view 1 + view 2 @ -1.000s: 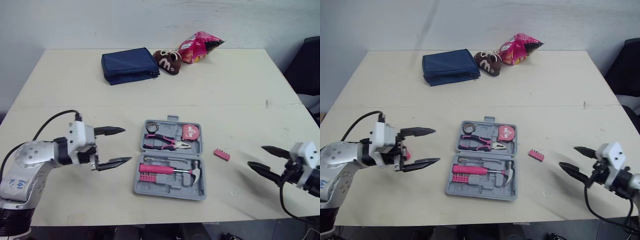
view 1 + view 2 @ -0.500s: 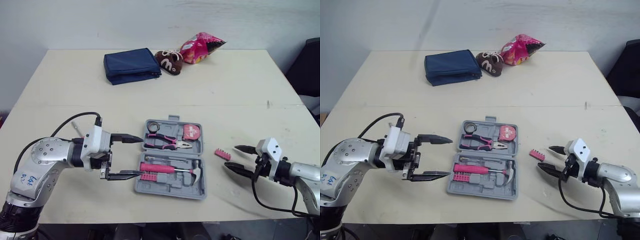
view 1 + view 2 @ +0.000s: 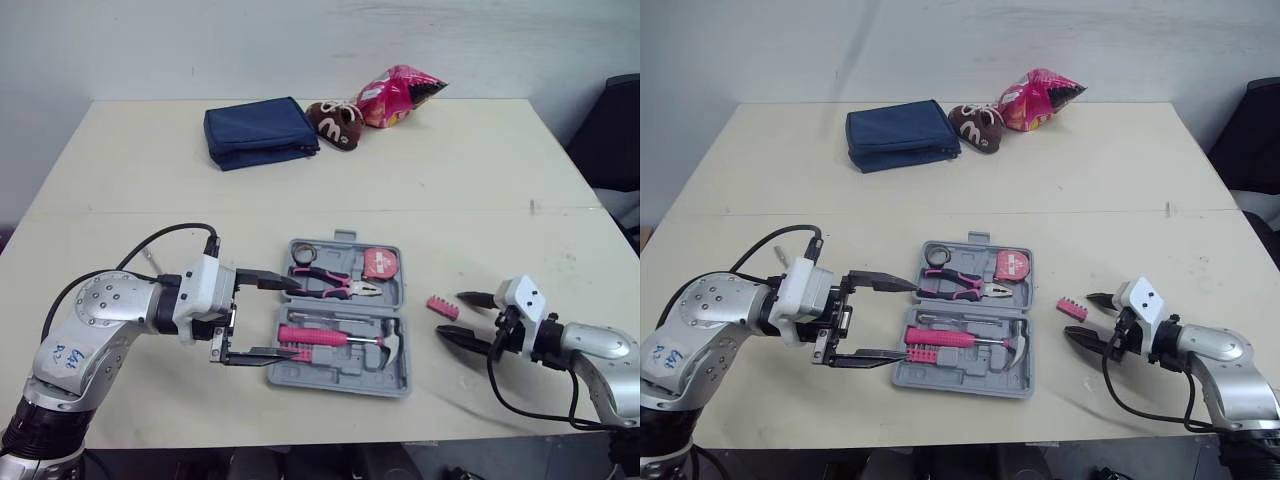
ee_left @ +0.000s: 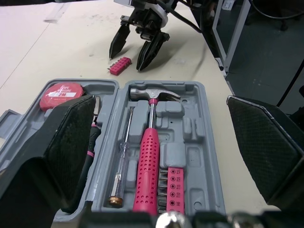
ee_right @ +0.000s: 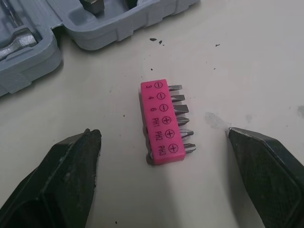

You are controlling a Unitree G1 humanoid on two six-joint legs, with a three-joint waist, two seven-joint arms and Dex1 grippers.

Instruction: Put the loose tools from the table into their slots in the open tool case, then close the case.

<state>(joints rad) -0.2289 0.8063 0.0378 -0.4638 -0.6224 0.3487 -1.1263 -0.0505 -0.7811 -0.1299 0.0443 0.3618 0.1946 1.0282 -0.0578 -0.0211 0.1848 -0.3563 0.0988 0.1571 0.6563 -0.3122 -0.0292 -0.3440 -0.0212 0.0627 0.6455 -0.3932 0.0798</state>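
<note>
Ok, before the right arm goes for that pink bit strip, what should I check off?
1. Pink bit strip lying loose on the table, apart from the case: ok.
2. The right jaws open, one on either side of the strip, not touching it: ok.
3. The case open and lying flat: ok.
4. The hammer and pliers seated in their slots: ok.
5. An empty slot that fits the strip: cannot tell.
6. The left jaws clear of the case: not ok, open with tips over its left side.

Table (image 3: 470,180): tool case (image 3: 345,372), bit strip (image 3: 443,308), pouch (image 3: 258,131), bag (image 3: 400,92).
</note>
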